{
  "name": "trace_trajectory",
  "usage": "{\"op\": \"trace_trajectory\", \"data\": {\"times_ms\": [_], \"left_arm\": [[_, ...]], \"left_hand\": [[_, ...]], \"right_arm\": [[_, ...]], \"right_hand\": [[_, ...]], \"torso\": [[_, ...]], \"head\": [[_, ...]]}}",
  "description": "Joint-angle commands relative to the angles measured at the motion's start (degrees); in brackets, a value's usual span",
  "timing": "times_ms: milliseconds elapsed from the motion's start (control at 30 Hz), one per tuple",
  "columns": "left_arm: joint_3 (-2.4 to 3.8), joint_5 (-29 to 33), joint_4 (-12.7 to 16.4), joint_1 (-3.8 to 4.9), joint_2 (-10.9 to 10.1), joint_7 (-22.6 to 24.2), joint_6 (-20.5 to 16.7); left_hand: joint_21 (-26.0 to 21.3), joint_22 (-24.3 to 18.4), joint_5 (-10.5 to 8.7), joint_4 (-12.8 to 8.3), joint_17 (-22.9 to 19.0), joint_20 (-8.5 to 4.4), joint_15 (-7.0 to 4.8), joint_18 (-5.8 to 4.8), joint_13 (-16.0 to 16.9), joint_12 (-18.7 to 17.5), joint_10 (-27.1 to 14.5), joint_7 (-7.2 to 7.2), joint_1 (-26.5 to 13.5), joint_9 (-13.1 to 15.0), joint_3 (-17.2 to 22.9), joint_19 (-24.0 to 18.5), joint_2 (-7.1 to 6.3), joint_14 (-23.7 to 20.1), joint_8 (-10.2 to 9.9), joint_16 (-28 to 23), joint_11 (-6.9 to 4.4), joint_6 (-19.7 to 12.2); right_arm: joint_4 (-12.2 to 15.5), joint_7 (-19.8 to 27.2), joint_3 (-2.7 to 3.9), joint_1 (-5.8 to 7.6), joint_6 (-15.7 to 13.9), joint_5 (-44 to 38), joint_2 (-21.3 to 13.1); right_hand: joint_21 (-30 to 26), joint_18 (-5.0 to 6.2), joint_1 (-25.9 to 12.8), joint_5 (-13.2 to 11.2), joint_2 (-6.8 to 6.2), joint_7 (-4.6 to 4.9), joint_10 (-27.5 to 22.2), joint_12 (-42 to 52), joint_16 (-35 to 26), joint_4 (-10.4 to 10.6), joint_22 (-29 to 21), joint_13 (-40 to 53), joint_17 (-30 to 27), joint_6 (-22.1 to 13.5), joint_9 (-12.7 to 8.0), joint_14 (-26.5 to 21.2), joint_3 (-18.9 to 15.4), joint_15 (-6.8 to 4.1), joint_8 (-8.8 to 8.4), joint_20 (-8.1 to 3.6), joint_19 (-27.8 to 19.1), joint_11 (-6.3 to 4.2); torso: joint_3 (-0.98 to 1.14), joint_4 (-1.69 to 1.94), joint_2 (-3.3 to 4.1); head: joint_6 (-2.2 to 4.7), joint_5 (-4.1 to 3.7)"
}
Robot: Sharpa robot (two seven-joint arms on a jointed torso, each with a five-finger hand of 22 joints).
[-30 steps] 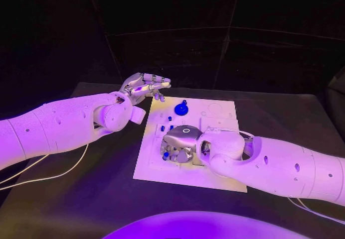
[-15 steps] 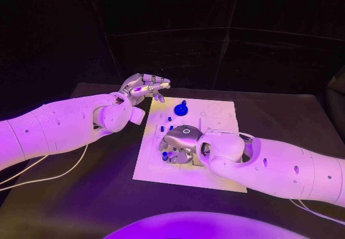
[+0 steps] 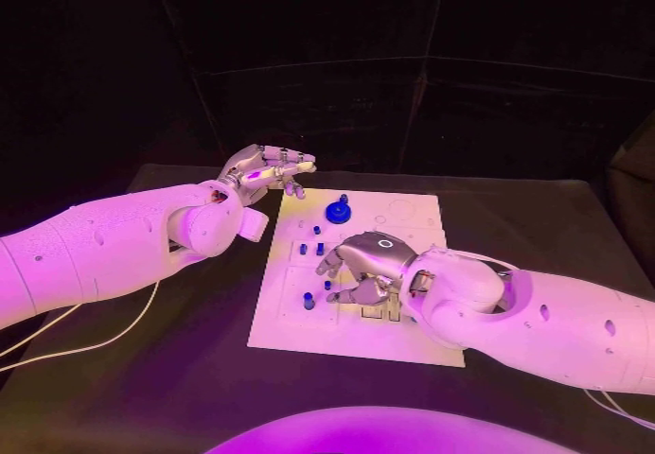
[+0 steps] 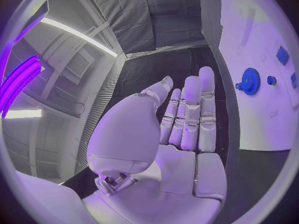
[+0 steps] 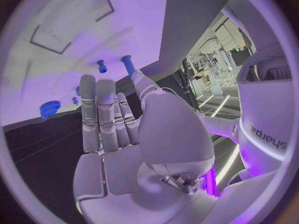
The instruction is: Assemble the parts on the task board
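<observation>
The white task board [image 3: 410,336] lies in the middle of the black table. A blue gear-shaped part [image 3: 339,210] stands near its far edge, and several small blue pegs [image 3: 303,250] stand along its left half. One more peg [image 3: 309,301] stands nearer the front-left. My right hand [image 3: 362,270] hovers over the board's middle with its fingers pointing down beside that peg and nothing in them; the right wrist view shows its fingers [image 5: 102,114] stretched out over the pegs [image 5: 127,63]. My left hand [image 3: 266,170] hangs off the board's far-left corner, fingers [image 4: 190,114] straight and empty, with the gear [image 4: 251,80] beside it.
Black table [image 3: 164,369] surrounds the board on all sides. A white cable [image 3: 82,340] trails across the table under my left arm. The board's right half [image 3: 410,213] carries only shallow outlines.
My right hand has shifted a little to the right over the board, uncovering the front-left peg. The left hand has stayed by the far-left corner. The camera has moved slightly.
</observation>
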Motion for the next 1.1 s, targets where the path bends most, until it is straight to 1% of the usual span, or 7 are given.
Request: {"op": "trace_trajectory", "data": {"times_ms": [33, 233, 433, 600, 900, 1000, 1100], "left_arm": [[0.04, 0.2, 0.2, 0.11, -0.3, 0.0, 0.7], [0.03, 0.2, 0.3, 0.11, -0.6, 0.0, 0.5], [0.00, 0.2, 0.4, 0.09, -0.4, 0.0, 0.6], [-0.04, 0.2, 0.4, 0.07, -0.3, -0.1, 0.8], [-0.15, 0.2, 0.4, 0.05, -0.4, -0.3, 0.9], [-0.18, 0.2, 0.4, 0.04, -0.4, -0.3, 0.9], [-0.20, 0.2, 0.4, 0.04, -0.4, -0.3, 0.9]], "left_hand": [[-0.3, -0.1, 0.11, -0.3, -0.1, -0.17, -0.04, 0.31, -0.1, 0.3, -0.2, 0.10, 0.2, 0.0, -0.1, 0.0, -0.20, -0.2, 0.2, -0.3, 0.15, -0.5], [-0.3, -0.1, 0.11, -0.3, -0.1, -0.16, -0.02, 0.30, -0.1, 0.3, -0.3, 0.13, 0.2, 0.0, -0.2, 0.0, -0.23, -0.3, 0.2, -0.3, 0.17, -0.6], [-0.3, -0.1, 0.11, -0.3, -0.1, -0.16, -0.02, 0.30, -0.1, 0.3, -0.3, 0.13, 0.2, 0.0, -0.2, 0.0, -0.23, -0.3, 0.2, -0.3, 0.17, -0.6], [-0.3, -0.1, 0.11, -0.3, -0.1, -0.15, -0.01, 0.30, -0.1, 0.3, -0.3, 0.14, 0.1, 0.0, -0.2, 0.0, -0.25, -0.3, 0.2, -0.3, 0.18, -0.6], [-0.3, -0.1, 0.11, -0.3, -0.1, -0.15, -0.01, 0.30, -0.1, 0.3, -0.3, 0.14, 0.1, 0.0, -0.2, 0.0, -0.25, -0.3, 0.2, -0.3, 0.18, -0.6], [-0.3, -0.1, 0.11, -0.3, -0.1, -0.15, -0.01, 0.30, -0.1, 0.3, -0.3, 0.14, 0.1, 0.0, -0.2, 0.0, -0.25, -0.3, 0.2, -0.3, 0.18, -0.6], [-0.3, -0.1, 0.11, -0.3, -0.1, -0.15, -0.01, 0.30, -0.1, 0.3, -0.3, 0.14, 0.1, 0.0, -0.2, 0.0, -0.25, -0.3, 0.2, -0.3, 0.18, -0.6]], "right_arm": [[2.9, -1.6, 0.11, 1.25, -1.7, 14.2, -5.3], [6.7, -6.4, 0.09, 2.07, -1.1, 23.1, -14.4], [7.4, -10.3, 0.04, 2.22, -1.3, 25.0, -19.6], [7.1, -13.0, 0.01, 2.20, 0.1, 23.3, -21.4], [6.7, -18.1, -0.05, 0.74, 3.3, 19.5, -20.6], [6.5, -19.5, -0.06, 0.40, 4.6, 18.8, -20.0], [6.2, -20.6, -0.06, -0.02, 6.0, 18.3, -19.4]], "right_hand": [[4.1, -0.29, -0.3, 1.7, 0.33, -1.13, 10.9, 6.3, 4.5, 0.7, 6.1, 2.7, 5.5, 3.1, 0.5, 2.7, -1.1, -1.56, 1.55, -1.16, 4.4, -2.19], [13.9, -3.04, -5.6, 5.3, -0.40, -3.38, 17.2, 16.2, 15.3, 5.6, 20.5, 11.3, 18.9, 5.4, 0.9, 6.4, -6.8, -3.70, 4.05, -3.60, 13.1, -4.52], [16.0, -3.47, -4.2, 7.4, 1.04, -3.52, 12.0, 23.6, 18.0, 9.3, 23.4, 21.8, 21.8, 4.6, 1.1, 6.0, -11.2, -3.82, 6.86, -3.78, 13.6, -4.62], [16.7, -3.58, -4.8, 6.9, 1.42, -3.57, 10.9, 25.2, 18.7, 10.9, 24.3, 24.9, 22.6, 4.5, 1.2, 6.0, -13.5, -3.75, 8.18, -3.71, 13.8, -4.55], [17.8, -3.89, -9.0, 6.4, 1.92, -4.01, 11.6, 29.9, 20.7, 11.1, 26.4, 32.1, 25.4, 4.5, 2.3, 6.2, -17.9, -3.94, 11.26, -3.82, 14.4, -4.84], [17.9, -3.91, -9.7, 6.1, 1.57, -3.89, 12.1, 31.8, 21.0, 11.2, 26.5, 34.5, 25.7, 3.8, 2.4, 6.2, -18.5, -3.87, 11.49, -3.79, 14.4, -4.77], [18.1, -3.97, -10.0, 6.0, 1.54, -3.87, 12.8, 34.2, 21.4, 11.2, 26.9, 37.3, 26.3, 3.5, 2.6, 6.3, -18.8, -3.85, 11.83, -3.76, 14.5, -4.75]], "torso": [[-0.21, -0.35, -0.16], [-0.29, -1.18, -0.31], [-0.29, -1.78, -0.46], [-0.32, -1.53, -0.47], [-0.29, -1.50, -0.38], [-0.51, -1.57, -0.40], [-0.50, -1.58, -0.39]], "head": [[0.44, -1.54], [1.04, -3.35], [1.41, -4.58], [1.46, -5.22], [1.40, -5.05], [1.37, -5.08], [1.33, -5.01]]}}
